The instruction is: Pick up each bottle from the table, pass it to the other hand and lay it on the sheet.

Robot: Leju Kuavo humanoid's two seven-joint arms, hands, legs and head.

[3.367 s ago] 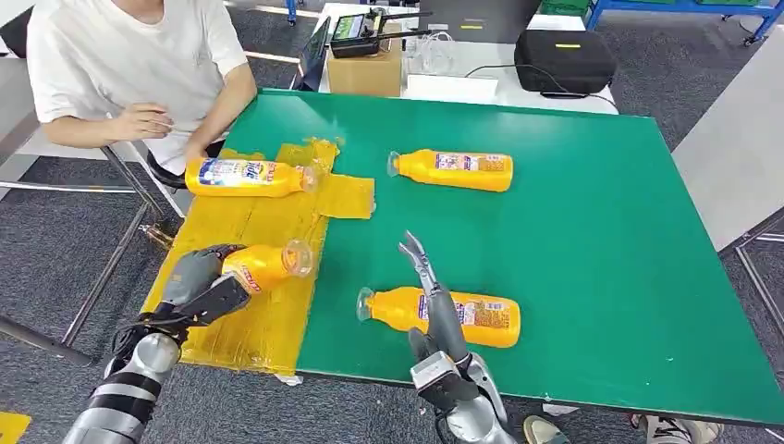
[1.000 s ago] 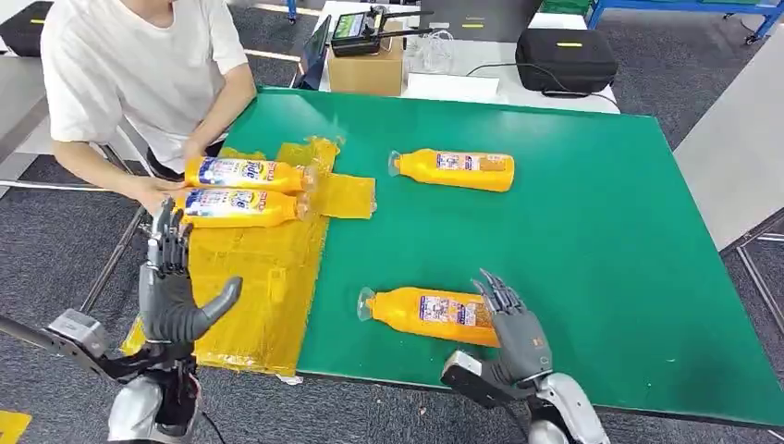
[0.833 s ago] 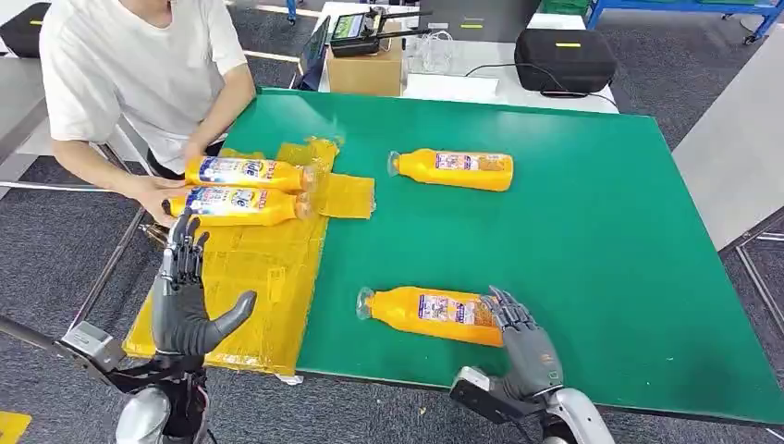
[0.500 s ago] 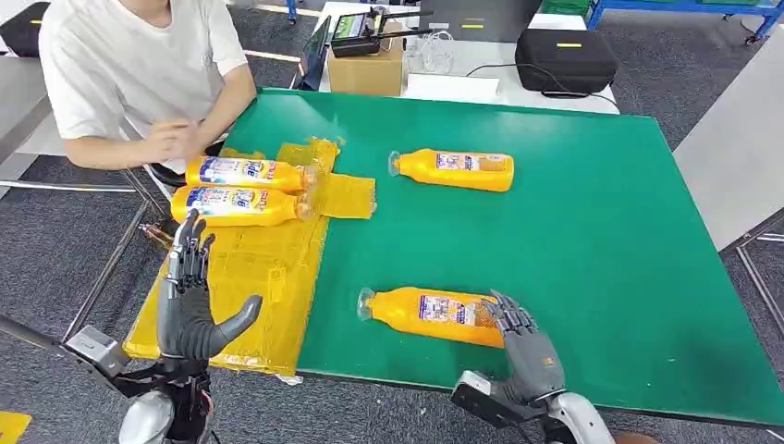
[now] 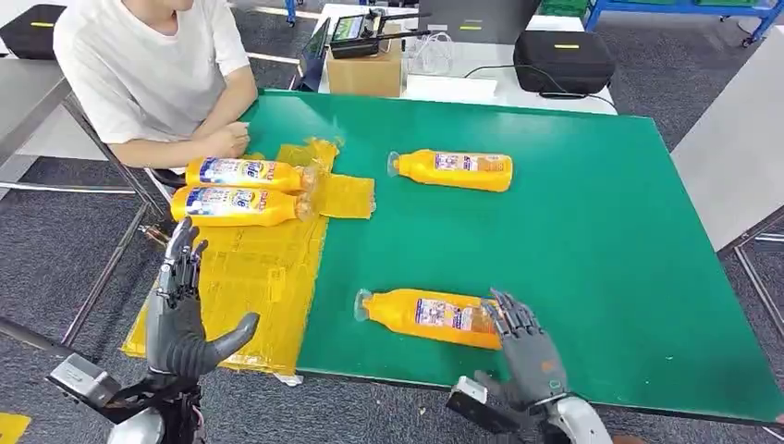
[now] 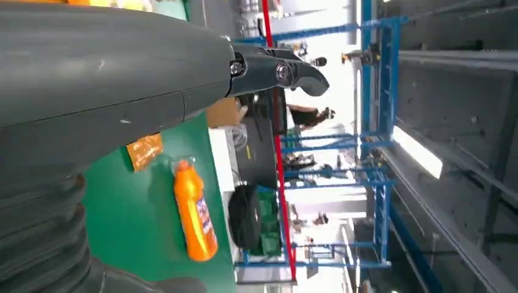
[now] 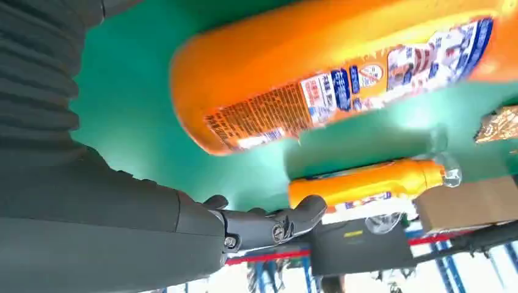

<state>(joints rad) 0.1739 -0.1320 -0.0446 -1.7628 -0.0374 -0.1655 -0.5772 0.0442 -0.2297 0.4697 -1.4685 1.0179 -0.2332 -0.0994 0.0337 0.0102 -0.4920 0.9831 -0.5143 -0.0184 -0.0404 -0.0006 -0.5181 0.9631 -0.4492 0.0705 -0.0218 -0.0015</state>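
Head view: bench (image 5: pixel 592 231) with a flat green matte top; a crinkled, glossy yellow sheet (image 5: pixel 250 277) covers its near-left corner, and a torn flap of it reaches out onto the green.
Near bottle (image 5: pixel 430 317): smooth orange plastic, rounded body, printed label, clear cap; it lies on its side on the green close to the front edge, cap toward the sheet.
Far bottle (image 5: pixel 453 170): same make, on its side mid-bench, cap toward the sheet, well apart from the near one.
Sheet bottles: two lie side by side at the sheet's far end, the farther bottle (image 5: pixel 248 172) just beside the nearer bottle (image 5: pixel 238 204), caps pointing toward the green.
Right hand (image 5: pixel 525 350): dark grey, jointed, fingers apart and curved over the base end of the near bottle; whether they touch it I cannot tell, and it grips nothing.
Right wrist view: the near bottle's base (image 7: pixel 293 91) looms large and blurred above the green, with the far bottle (image 7: pixel 366 183) behind it.
Left hand (image 5: pixel 185 314): upright over the sheet's near edge, fingers up and spread, thumb out to the side, holding nothing.
Person (image 5: pixel 153 74): white T-shirt, seated at the far-left corner, a hand resting at the bench edge near the sheet.
Room: grey carpet floor; a white table behind with a cardboard box (image 5: pixel 365 69) and a black case (image 5: pixel 564 60).
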